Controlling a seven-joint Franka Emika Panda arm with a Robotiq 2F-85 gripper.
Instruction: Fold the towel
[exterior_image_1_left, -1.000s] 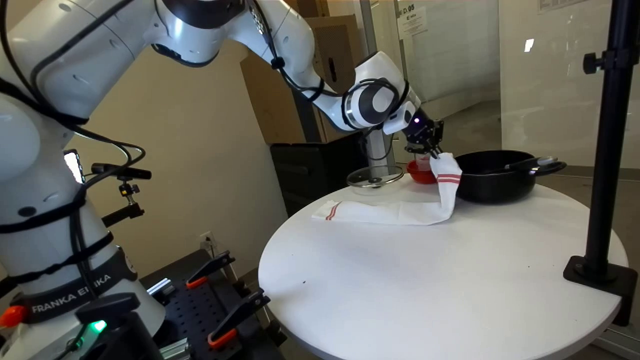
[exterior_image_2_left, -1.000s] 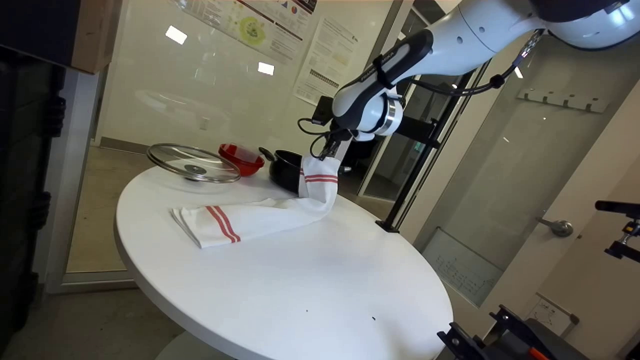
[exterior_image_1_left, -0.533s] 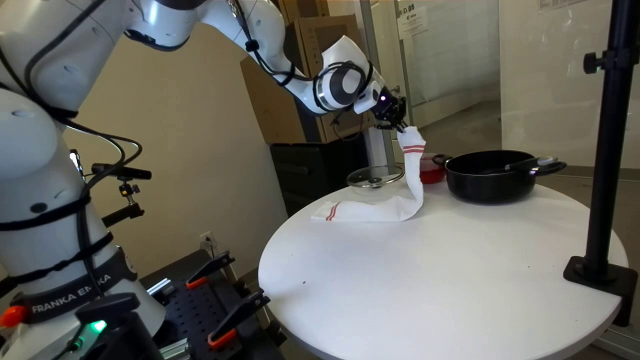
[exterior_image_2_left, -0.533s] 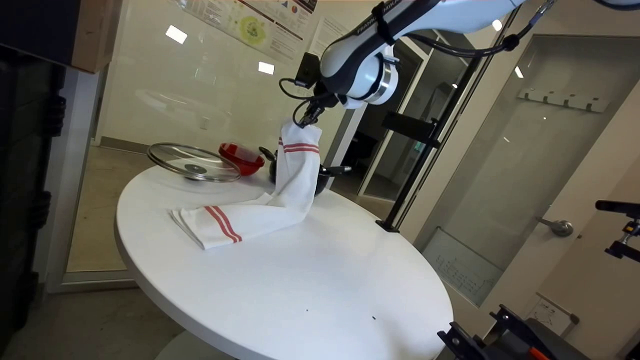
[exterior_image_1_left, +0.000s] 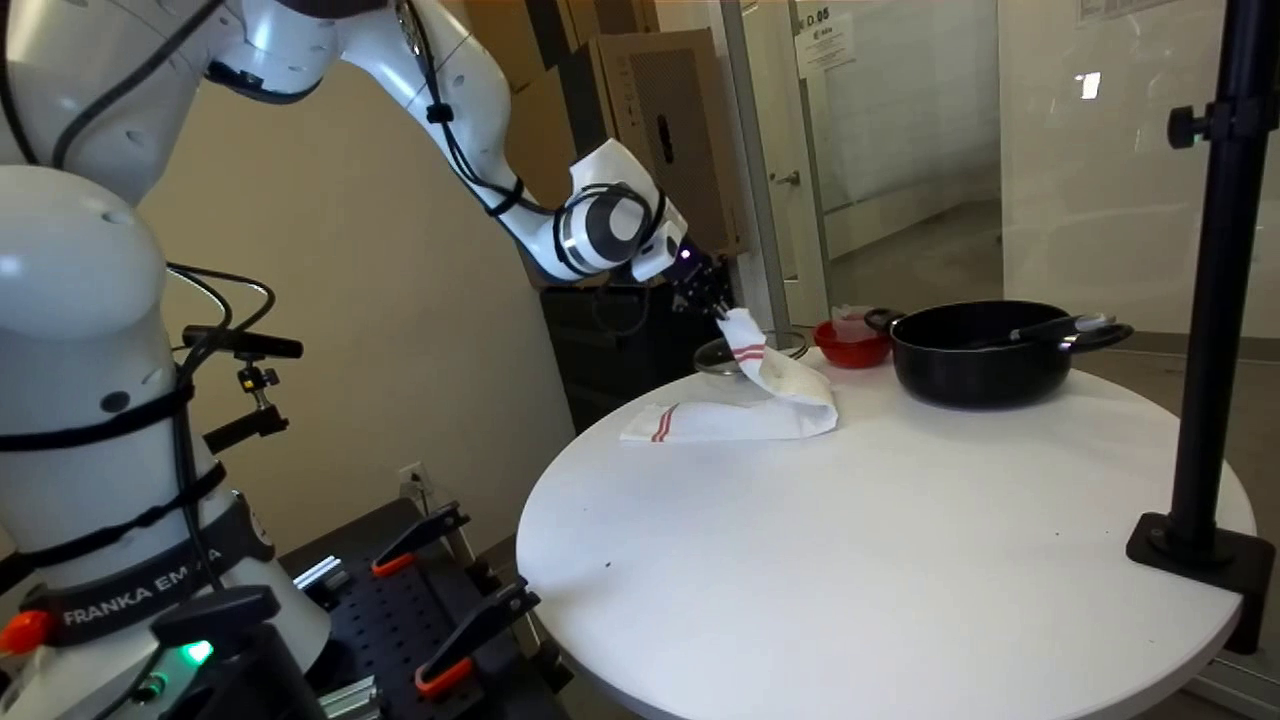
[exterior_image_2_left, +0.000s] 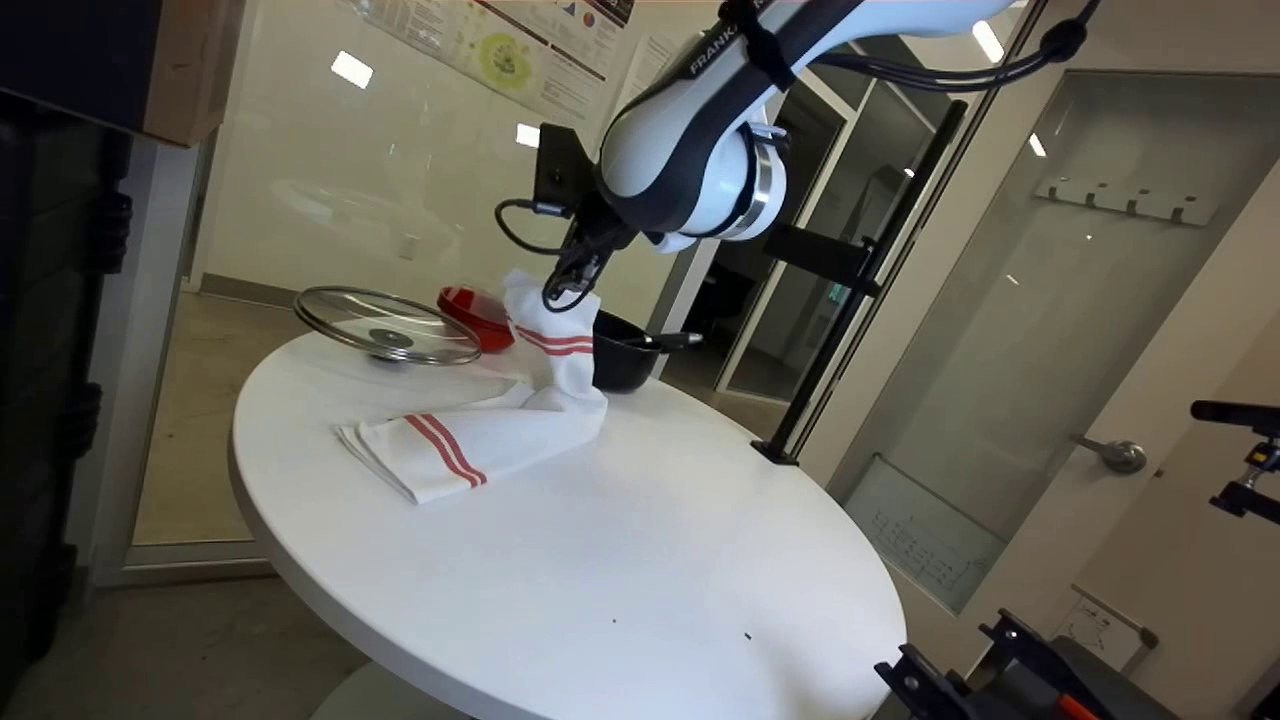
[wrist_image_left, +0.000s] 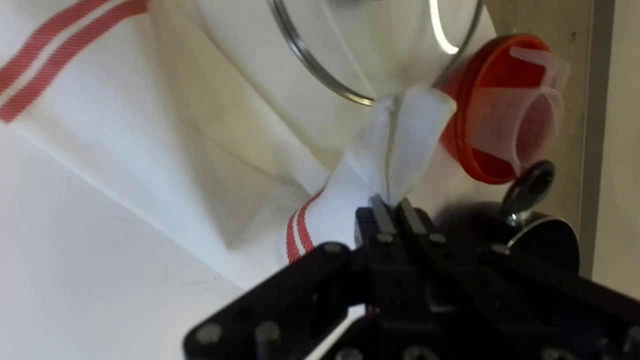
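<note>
One end of the towel (exterior_image_1_left: 765, 420) is up off the white table (exterior_image_1_left: 880, 560) in an exterior view, pinched in the gripper (exterior_image_1_left: 724, 314), rest lying on it, black pan (exterior_image_1_left: 980, 370) toward 3 o'clock. In an exterior view the raised end stands at 1 o'clock from the lying part, glass lid (exterior_image_2_left: 390, 325) nearby at 11. Wrist view: fingers (wrist_image_left: 381, 216) closed on the towel, a bit of it poking out past them toward 12 o'clock, red bowl (wrist_image_left: 500, 70) between 1 and 2.
</note>
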